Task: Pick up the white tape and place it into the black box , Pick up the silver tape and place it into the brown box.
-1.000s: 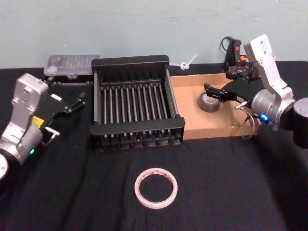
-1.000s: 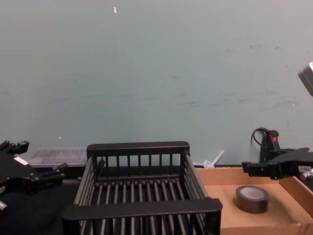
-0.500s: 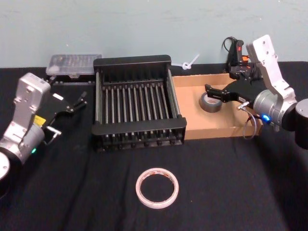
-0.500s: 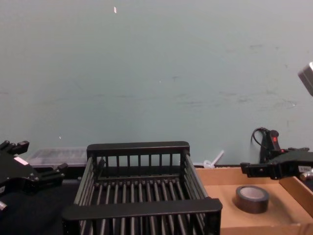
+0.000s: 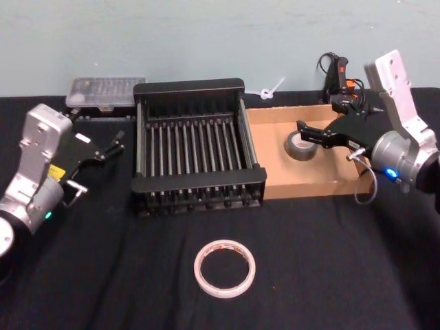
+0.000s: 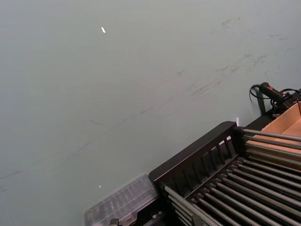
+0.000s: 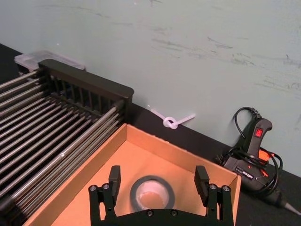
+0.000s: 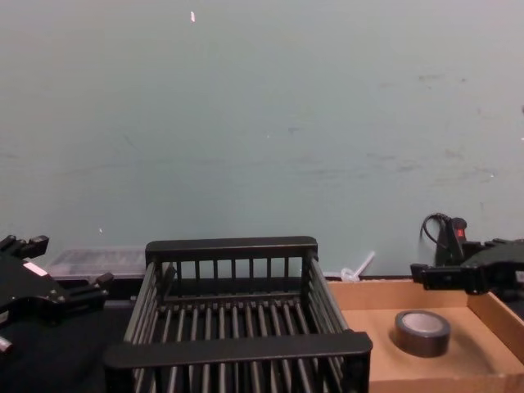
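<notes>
Silver tape (image 5: 300, 145) rests in the brown box (image 5: 275, 185); our right gripper (image 5: 303, 130) hangs open above it. We should lift straight clear. Left gripper (image 5: 115, 143) open, idle near the desk's left edge.

— How are the surfaces looking?
— The black box (image 5: 189, 137) is showing hard black plastic with a slight sheen on its bars. The brown box (image 5: 323, 175) is looking like matt tan cardboard.
— And the tapes?
— The silver tape (image 5: 300, 146) is appearing dull grey, barely shining; the white tape (image 5: 224, 267) is looking smooth and faintly glossy.
— Underneath?
— A matt black cloth (image 5: 330, 275) is covering the table.
</notes>
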